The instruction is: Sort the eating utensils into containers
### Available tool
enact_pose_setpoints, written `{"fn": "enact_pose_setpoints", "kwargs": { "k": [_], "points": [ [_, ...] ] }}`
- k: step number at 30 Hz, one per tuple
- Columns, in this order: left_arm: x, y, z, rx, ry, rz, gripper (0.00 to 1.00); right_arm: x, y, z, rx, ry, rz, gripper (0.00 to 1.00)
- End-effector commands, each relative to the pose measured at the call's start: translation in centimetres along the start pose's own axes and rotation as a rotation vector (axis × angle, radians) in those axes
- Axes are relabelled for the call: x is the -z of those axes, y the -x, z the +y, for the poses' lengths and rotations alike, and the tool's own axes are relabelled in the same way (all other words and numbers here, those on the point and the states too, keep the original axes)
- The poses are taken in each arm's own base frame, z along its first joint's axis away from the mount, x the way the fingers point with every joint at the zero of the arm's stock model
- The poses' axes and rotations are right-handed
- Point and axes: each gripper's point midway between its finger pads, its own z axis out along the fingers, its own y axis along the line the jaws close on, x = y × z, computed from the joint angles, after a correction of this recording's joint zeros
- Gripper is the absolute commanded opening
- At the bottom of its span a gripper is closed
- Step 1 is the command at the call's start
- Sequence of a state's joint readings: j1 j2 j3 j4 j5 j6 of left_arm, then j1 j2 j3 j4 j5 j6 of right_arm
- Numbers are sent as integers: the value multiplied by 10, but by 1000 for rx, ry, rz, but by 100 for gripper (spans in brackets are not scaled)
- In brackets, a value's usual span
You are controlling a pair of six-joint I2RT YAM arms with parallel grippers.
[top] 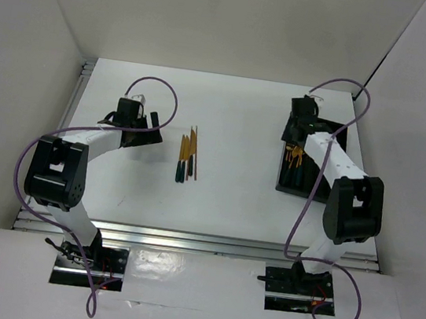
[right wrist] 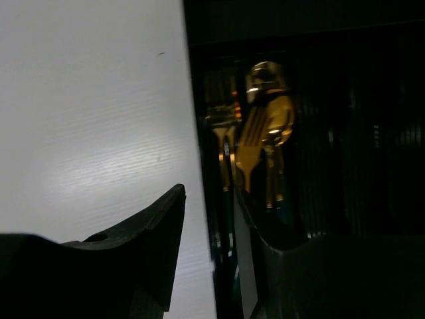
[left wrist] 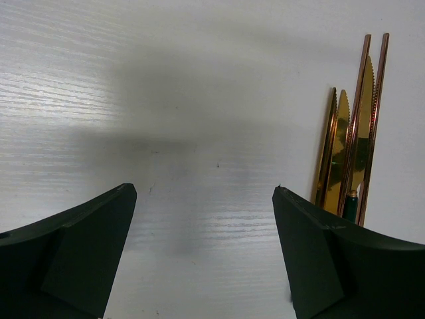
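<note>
Several eating utensils point(top: 188, 158), gold knives with teal handles and thin gold-brown sticks, lie side by side mid-table. In the left wrist view they point(left wrist: 353, 149) lie just right of my right fingertip. My left gripper point(top: 143, 127) point(left wrist: 202, 199) is open and empty, low over bare table left of them. The black divided tray point(top: 335, 141) stands at the right and holds gold forks and spoons point(top: 295, 158) point(right wrist: 264, 129). My right gripper point(top: 297, 130) point(right wrist: 209, 199) is open and empty. It is in the air well above the tray's left wall point(right wrist: 207, 166), with one finger over the table and one over the tray.
White walls enclose the table on the left, back and right. A metal rail point(top: 201, 241) runs along the near edge by the arm bases. Purple cables point(top: 160, 87) loop above both arms.
</note>
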State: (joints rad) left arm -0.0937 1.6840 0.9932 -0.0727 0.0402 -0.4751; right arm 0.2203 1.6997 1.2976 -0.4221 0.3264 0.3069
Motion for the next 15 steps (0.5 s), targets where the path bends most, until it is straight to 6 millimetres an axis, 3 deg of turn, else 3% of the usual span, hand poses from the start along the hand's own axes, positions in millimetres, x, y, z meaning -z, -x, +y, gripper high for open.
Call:
{"fn": "enact_pose_setpoints", "kwargs": {
  "k": [1, 3, 5, 6, 8, 12, 15],
  "points": [
    [0, 11, -6, 0, -33, -34, 99, 8, 19, -29, -77, -31, -62, 42],
    [0, 11, -6, 0, -33, -34, 99, -7, 13, -46, -103, -72, -30, 41],
    [-2, 13, -6, 0, -33, -34, 99, -17, 8, -49, -107, -85, -16, 41],
    [-2, 13, -6, 0, -33, -34, 99, -27, -2, -49, -97, -94, 15, 41],
    [-4, 8, -4, 1, -26, -17, 99, -36, 1, -47, -88, -94, 16, 40],
    [-5, 9, -3, 1, -17, -21, 99, -60, -13, -48, -69, -131, 67, 40],
    [-7, 10, -3, 2, -17, -20, 99, -64, -5, -45, -65, -126, 52, 40]
  ]
}}
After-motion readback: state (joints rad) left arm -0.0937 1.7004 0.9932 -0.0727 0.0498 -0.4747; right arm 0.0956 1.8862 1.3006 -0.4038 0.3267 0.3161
